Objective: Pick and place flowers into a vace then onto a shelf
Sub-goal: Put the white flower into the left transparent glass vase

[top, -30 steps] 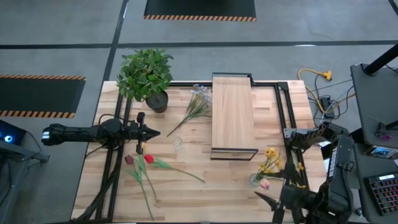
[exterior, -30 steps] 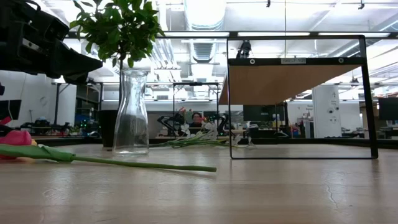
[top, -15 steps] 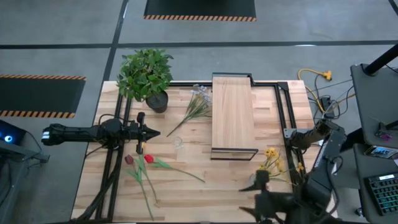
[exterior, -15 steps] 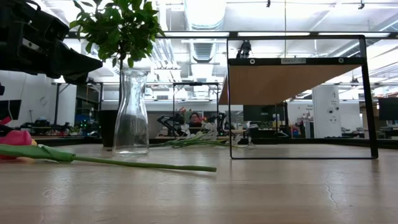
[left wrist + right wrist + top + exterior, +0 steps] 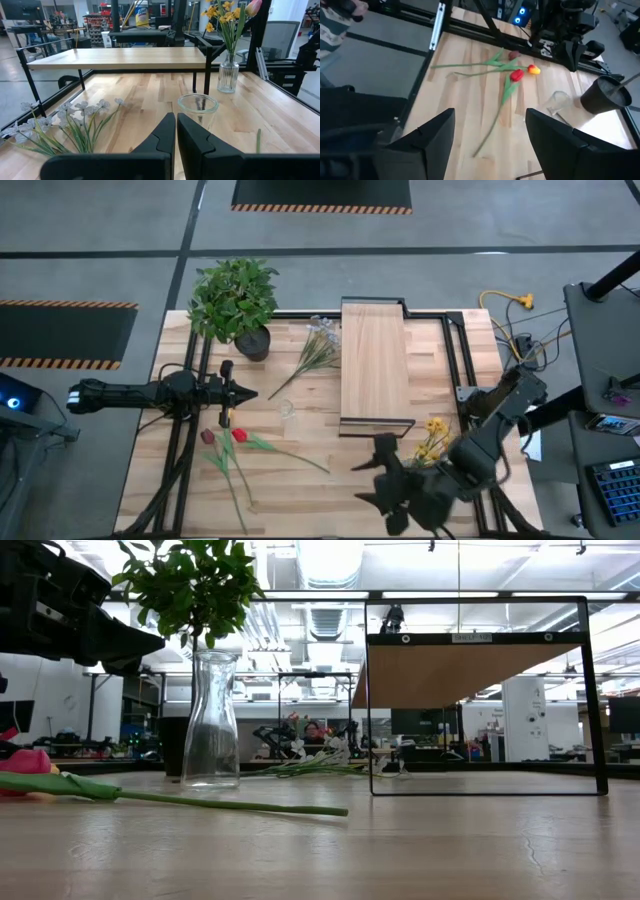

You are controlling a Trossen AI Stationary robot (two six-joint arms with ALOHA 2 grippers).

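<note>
Right pincer (image 5: pixel 385 485) hung empty, fingers wide apart, tulips (image 5: pixel 516 75) lying ahead of it on the tabletop (image 5: pixel 330 490). Left pincer (image 5: pixel 176 131) shut tight, parked just short of the empty glass vase (image 5: pixel 198 107). Could easily pinch only one thin stem, or drag the rest sideways.

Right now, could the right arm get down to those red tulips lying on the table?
Probably yes. The right end effector hangs open above bare tabletop, and the red tulips lie flat ahead of it with nothing between. The empty glass vase stands off to one side.
</note>
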